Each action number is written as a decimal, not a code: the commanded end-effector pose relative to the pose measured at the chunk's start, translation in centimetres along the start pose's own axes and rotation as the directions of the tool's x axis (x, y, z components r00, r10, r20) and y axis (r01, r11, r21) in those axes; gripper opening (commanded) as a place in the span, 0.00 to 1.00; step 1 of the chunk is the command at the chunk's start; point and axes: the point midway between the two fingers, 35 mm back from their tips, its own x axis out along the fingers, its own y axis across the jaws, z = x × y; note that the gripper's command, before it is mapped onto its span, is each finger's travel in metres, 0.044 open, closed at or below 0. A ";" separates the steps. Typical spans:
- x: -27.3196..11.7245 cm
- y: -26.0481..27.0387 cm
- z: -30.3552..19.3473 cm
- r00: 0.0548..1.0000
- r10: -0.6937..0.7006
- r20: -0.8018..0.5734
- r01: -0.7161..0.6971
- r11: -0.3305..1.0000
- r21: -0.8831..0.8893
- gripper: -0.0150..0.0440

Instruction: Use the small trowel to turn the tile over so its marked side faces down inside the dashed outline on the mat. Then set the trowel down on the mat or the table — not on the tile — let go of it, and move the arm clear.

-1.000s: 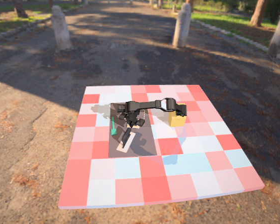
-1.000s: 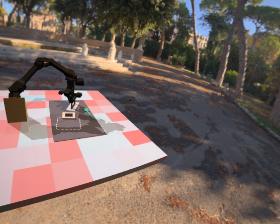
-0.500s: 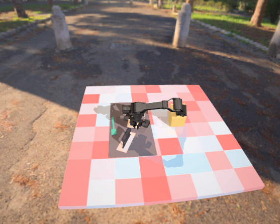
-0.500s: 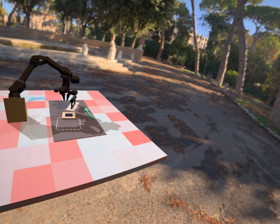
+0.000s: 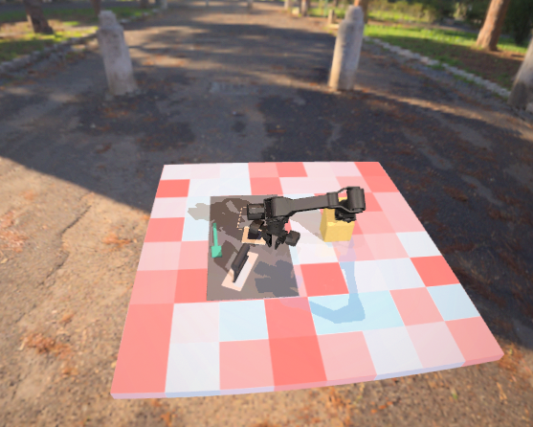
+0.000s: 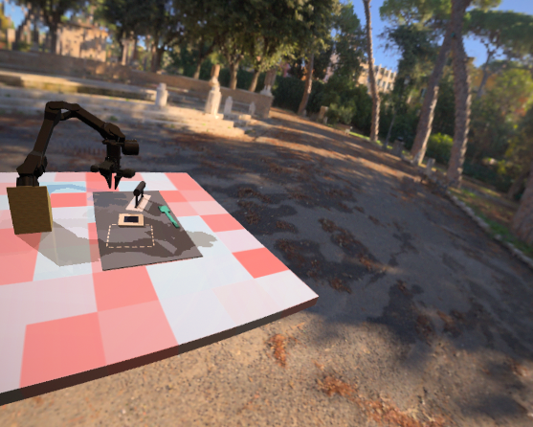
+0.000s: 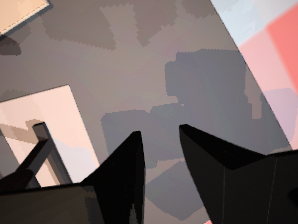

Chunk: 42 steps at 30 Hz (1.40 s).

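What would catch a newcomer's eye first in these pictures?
Probably the checkered red, white and pale blue table, with the black arm reaching from beside a yellow block over a dark mat. Next, perhaps, the small green tool near the mat's edge, and the pale plate with a black handle lying on the mat, outside the fingers.
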 end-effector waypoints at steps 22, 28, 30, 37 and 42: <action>0.0 0.0 0.0 1.000 0.001 0.000 -0.001 1.000 0.000 0.42; 0.0 0.0 0.0 1.000 0.001 0.000 -0.001 1.000 0.000 0.29; 0.0 0.0 0.0 1.000 0.001 0.000 -0.001 1.000 0.000 0.25; 0.0 0.0 0.0 1.000 0.001 0.000 -0.001 1.000 0.000 0.25; 0.0 0.0 0.0 1.000 0.001 0.000 -0.001 1.000 0.000 0.25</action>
